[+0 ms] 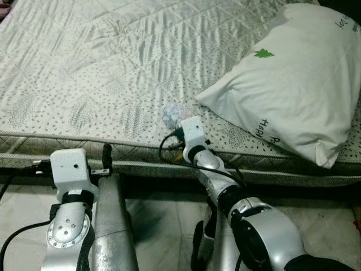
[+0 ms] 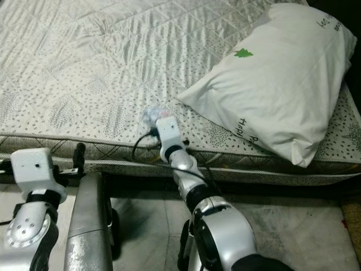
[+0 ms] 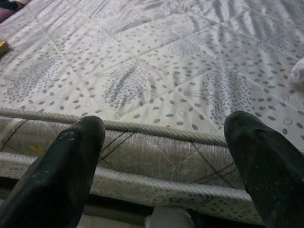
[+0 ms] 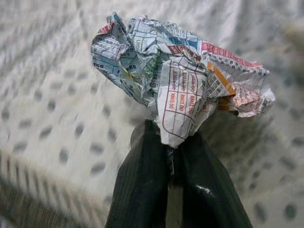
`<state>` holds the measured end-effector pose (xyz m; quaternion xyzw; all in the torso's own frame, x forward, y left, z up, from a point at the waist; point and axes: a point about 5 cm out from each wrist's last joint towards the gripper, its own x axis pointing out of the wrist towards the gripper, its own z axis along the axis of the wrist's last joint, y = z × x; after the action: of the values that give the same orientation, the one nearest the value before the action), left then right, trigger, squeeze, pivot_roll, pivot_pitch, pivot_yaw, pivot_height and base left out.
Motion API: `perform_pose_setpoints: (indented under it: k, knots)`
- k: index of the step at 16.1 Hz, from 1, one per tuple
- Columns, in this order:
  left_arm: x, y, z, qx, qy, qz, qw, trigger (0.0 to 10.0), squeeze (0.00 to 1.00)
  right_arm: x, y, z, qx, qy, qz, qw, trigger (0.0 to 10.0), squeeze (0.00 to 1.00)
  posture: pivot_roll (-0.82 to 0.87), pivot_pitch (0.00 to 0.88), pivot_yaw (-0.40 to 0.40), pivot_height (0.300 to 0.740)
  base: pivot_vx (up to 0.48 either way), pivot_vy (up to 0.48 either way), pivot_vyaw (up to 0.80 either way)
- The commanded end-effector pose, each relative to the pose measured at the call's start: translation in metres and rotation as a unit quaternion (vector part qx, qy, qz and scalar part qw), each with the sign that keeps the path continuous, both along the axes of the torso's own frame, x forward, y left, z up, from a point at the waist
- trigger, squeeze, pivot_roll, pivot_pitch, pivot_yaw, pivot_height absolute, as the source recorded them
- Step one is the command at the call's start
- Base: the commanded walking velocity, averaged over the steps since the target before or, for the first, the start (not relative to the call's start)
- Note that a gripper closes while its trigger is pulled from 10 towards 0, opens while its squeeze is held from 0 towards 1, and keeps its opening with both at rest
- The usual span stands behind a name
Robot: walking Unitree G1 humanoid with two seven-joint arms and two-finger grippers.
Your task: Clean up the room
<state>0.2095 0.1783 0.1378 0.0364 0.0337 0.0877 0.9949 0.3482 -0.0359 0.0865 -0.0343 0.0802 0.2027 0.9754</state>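
Two end effectors in view. My right end effector (image 4: 173, 152) pinched crumpled printed paper wad (image 4: 180, 80) between closed fingers, just above bed mattress (image 1: 101, 73) near front edge, beside white pillow (image 1: 293, 84). My left end effector (image 3: 166, 166) hung with fingers apart, facing mattress top, touching nothing.

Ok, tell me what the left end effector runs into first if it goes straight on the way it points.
Probably the mattress's quilted top. The left end effector, open, points over the front edge at that top, with nothing between. Depth is hard to judge, so it might instead catch the side edge.
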Motion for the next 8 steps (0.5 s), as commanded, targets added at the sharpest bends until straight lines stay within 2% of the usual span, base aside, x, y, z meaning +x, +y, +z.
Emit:
perform_pose_setpoints:
  k: [1, 2, 3, 5, 8]
  knots:
    - [0.002, 0.0, -0.004, -0.001, 0.002, 0.002, 1.0, 10.0, 0.0, 0.003, -0.006, 0.003, 0.015, -0.004, -0.01, 1.0, 0.0, 0.0, 0.12, 0.137, -0.11, 0.526, 0.0, 0.0, 0.0]
    - [0.005, 0.0, -0.004, -0.003, 0.0, 0.002, 1.0, 10.0, 0.0, 0.005, -0.011, 0.005, 0.017, -0.007, -0.013, 1.0, 0.0, 0.0, 0.12, 0.13, -0.109, 0.526, 0.0, 0.0, 0.0]
    - [0.008, -0.001, -0.004, -0.006, -0.004, 0.002, 1.0, 10.0, 0.0, 0.009, -0.022, 0.01, 0.021, -0.02, -0.025, 0.999, 0.0, 0.0, 0.11, 0.108, -0.108, 0.526, 0.0, 0.0, 0.0]
    - [0.02, -0.001, -0.007, -0.017, -0.01, -0.002, 1.0, 10.0, 0.0, 0.015, -0.054, 0.025, 0.04, -0.067, -0.044, 0.996, 0.0, 0.0, 0.06, 0.06, -0.086, 0.526, 0.0, 0.0, 0.0]
    - [0.029, -0.002, -0.008, -0.016, -0.023, -0.009, 1.0, 10.0, 0.0, -0.001, -0.087, 0.026, 0.038, -0.103, -0.068, 0.992, 0.0, 0.0, 0.02, 0.0, -0.066, 0.526, 0.0, 0.0, 0.0]
